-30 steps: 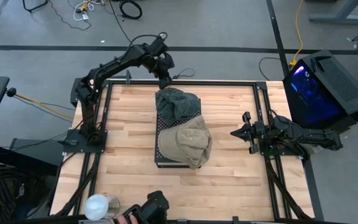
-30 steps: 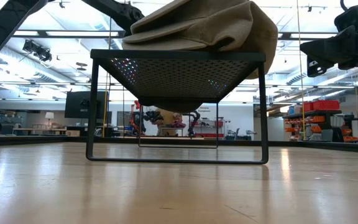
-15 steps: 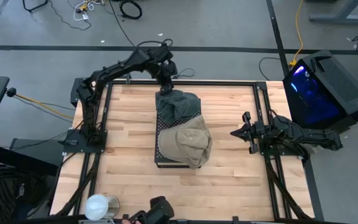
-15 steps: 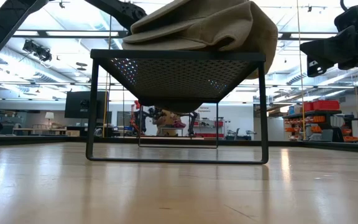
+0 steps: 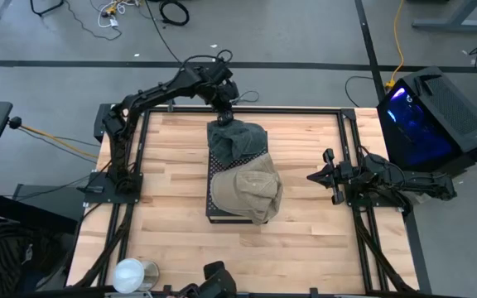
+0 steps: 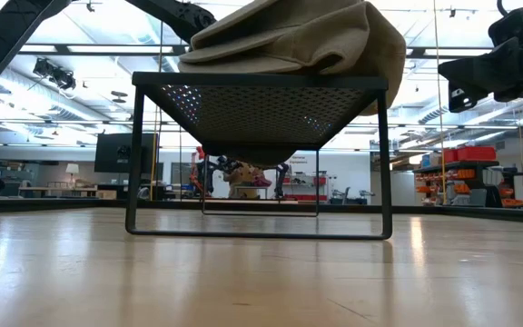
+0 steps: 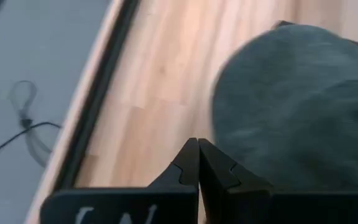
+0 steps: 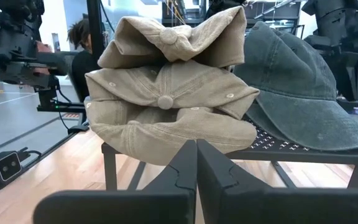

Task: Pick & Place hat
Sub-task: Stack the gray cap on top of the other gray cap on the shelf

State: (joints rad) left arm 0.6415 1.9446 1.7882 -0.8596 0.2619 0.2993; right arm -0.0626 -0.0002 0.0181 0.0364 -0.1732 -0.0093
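Your left end effector (image 5: pixel 224 105) hangs at about 12 o'clock from the centre of the table (image 5: pixel 172 165), just beyond the far edge of the grey-green hat (image 5: pixel 238 139). Its fingers (image 7: pixel 191 163) are pressed fully together with nothing between them (the left wrist view shows their tips meeting just beside the hat's crown, not on it). That hat lies on the far half of the black mesh stand (image 5: pixel 214 207), which sits mid-table. A stack of tan hats lies on the stand's near half, and the stack and the grey-green hat touch where they meet.

Your right end effector (image 5: pixel 315 177) waits at about 3 o'clock, near the table's right edge, pointing toward the stand. Its fingers (image 8: pixel 188 165) are likewise closed on nothing, with all the hats ahead of them in the right wrist view.
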